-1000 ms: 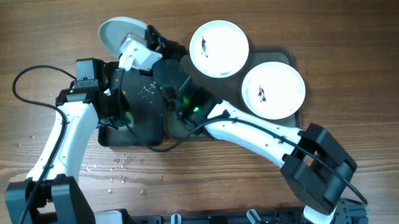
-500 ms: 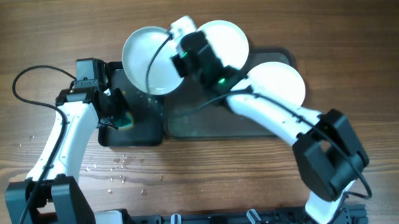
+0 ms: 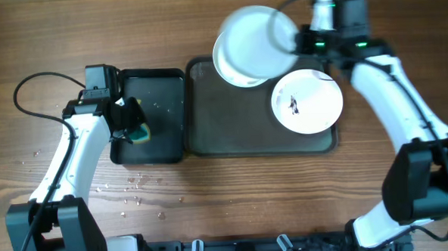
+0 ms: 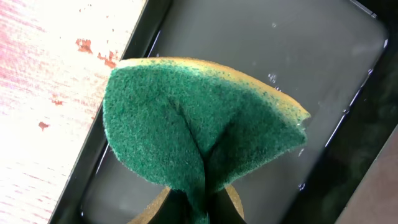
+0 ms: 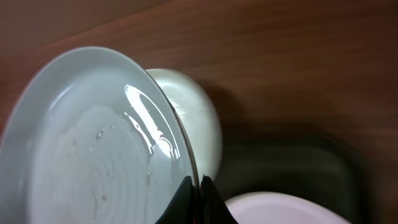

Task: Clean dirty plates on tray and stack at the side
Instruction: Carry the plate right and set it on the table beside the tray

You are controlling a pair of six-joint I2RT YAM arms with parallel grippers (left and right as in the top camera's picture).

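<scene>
At the upper right of the overhead view the right gripper (image 3: 299,40) is pressed together on the rim of the held plate (image 3: 252,38), which hangs over the top edge of the dark-grey tray (image 3: 231,125) and partly over the wooden table (image 3: 54,42). The right wrist view shows that plate tilted nearly on edge, its rim pinched between the two fingertips at the bottom of the frame, and its face looks wet, with a bright streak of glare. Below it, a second plate (image 3: 233,78) shows only as a crescent at the held plate's lower left, lying at the tray's top edge. In the wrist view it appears just behind the held one. The third plate (image 3: 314,99) lies flat in the upper right part of the tray, just beside the other two, with a small dark smudge near its centre. On the left of the overhead view a smaller black tray (image 3: 158,90) sits just beside the grey one. Over its left half the left gripper (image 3: 133,126) is clamped on a sponge (image 4: 199,130), green on one side and yellow on the other. The left wrist view shows the sponge folded in that grip, above a wet tray floor. Water drops (image 3: 128,190) dot the table below the black tray.
</scene>
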